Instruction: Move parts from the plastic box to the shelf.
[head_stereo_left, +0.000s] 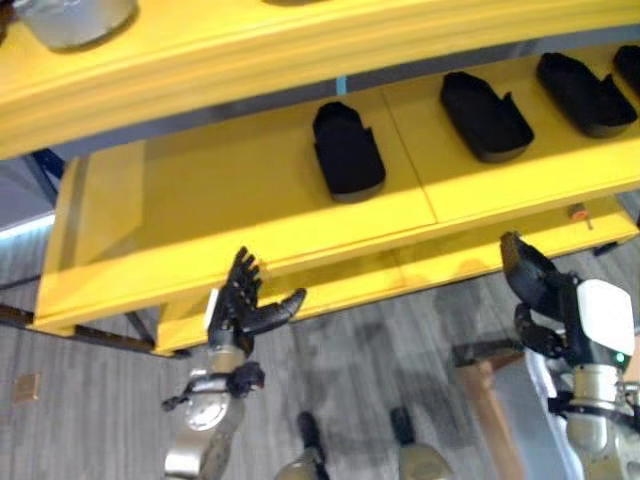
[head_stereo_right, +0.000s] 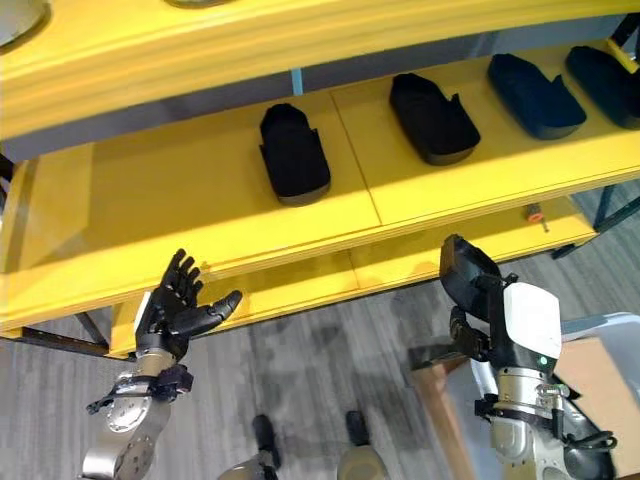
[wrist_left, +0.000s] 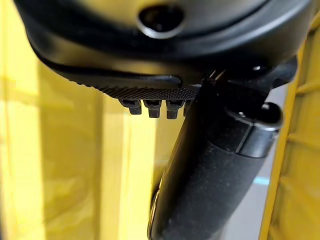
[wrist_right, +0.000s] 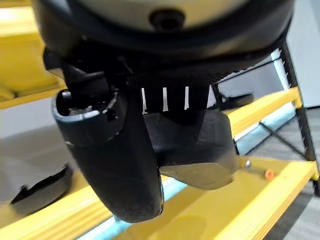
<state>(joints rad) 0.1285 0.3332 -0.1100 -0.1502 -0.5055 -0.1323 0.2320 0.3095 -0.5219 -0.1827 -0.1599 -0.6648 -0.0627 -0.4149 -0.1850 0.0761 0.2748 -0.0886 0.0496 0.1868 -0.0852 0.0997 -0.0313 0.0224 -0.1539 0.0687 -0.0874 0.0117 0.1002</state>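
a: right hand (head_stereo_right: 480, 295)?
b: at 4 o'clock, fingers and thumb clamped on a black part (wrist_right: 200, 150); its far end is hidden in the head views.
a: left hand (head_stereo_left: 245, 300)?
b: at 8 o'clock, fingers spread, empty. four parts (head_stereo_left: 347, 150) lie on the yellow shelf (head_stereo_left: 230, 200), the 2 o'clock one cut off.

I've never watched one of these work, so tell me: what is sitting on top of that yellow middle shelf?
Four black parts lie in a row on the yellow middle shelf. The right hand holds another black part below it. The shelf's back is hidden by the board above.
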